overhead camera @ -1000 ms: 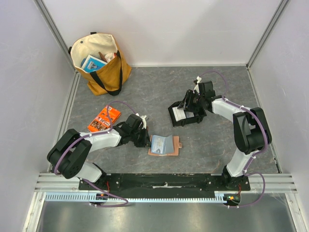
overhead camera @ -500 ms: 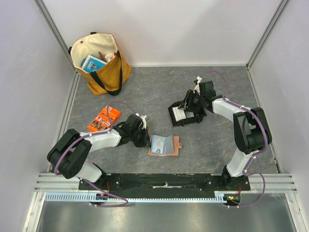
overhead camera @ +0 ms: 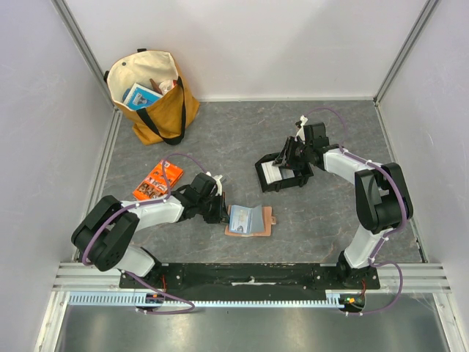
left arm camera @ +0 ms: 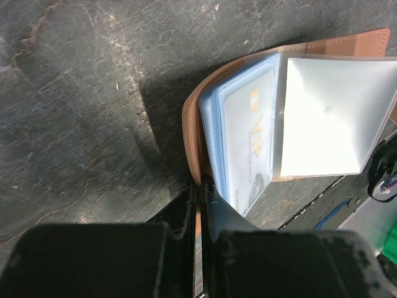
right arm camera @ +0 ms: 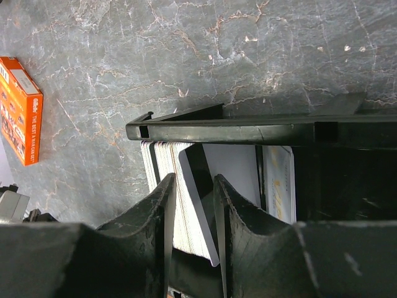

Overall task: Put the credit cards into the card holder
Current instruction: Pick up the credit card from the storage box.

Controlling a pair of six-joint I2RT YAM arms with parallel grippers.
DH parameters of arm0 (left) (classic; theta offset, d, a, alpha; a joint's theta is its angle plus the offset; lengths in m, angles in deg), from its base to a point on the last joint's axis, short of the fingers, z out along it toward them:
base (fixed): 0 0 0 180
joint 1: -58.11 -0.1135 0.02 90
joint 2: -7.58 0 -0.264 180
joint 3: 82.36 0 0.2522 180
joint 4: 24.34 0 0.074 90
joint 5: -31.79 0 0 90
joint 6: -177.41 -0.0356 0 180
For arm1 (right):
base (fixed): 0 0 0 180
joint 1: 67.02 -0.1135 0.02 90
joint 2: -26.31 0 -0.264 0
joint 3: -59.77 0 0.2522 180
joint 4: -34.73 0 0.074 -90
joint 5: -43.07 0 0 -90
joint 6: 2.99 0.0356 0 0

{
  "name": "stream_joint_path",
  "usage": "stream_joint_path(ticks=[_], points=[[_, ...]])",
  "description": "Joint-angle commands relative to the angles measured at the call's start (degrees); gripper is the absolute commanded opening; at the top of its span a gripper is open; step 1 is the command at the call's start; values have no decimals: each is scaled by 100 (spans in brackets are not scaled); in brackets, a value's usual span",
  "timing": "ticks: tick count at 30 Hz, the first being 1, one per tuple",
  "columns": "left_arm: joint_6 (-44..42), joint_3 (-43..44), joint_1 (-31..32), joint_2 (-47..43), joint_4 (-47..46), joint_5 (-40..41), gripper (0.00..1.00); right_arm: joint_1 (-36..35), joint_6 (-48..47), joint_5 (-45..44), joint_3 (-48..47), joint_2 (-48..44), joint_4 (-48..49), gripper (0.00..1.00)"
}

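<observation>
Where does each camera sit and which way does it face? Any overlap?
Top external: above and behind the arms, facing down at the table; both show.
Left wrist: rides that wrist, facing down at the open card holder; left jaws shut at its edge.
Right wrist: rides that wrist, facing down into the black tray of credit cards; right jaws open around one.
Shared: top and right wrist both see the orange packet.

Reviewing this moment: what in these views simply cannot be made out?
1. Right wrist: whether the right gripper already pinches a card of the credit cards; the contact lies in shadow.
2. Top view: how many cards there are; too small, with the gripper overhead.
3. Left wrist: whether the shut left gripper clamps the card holder; too dark there.
</observation>
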Motion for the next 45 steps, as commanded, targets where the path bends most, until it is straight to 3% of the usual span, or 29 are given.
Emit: stream_joint_path(ticks=[1,33,45], points=[[-237,-54,12,81,271,211,2,18,-69,189,-21,-205,27,36],[-237,16,12,256,175,132,2,176,-104,277,76,-416,-52,25],[-263,8,30,212,166,123,2,264,-403,-381,120,-135,-315,22]])
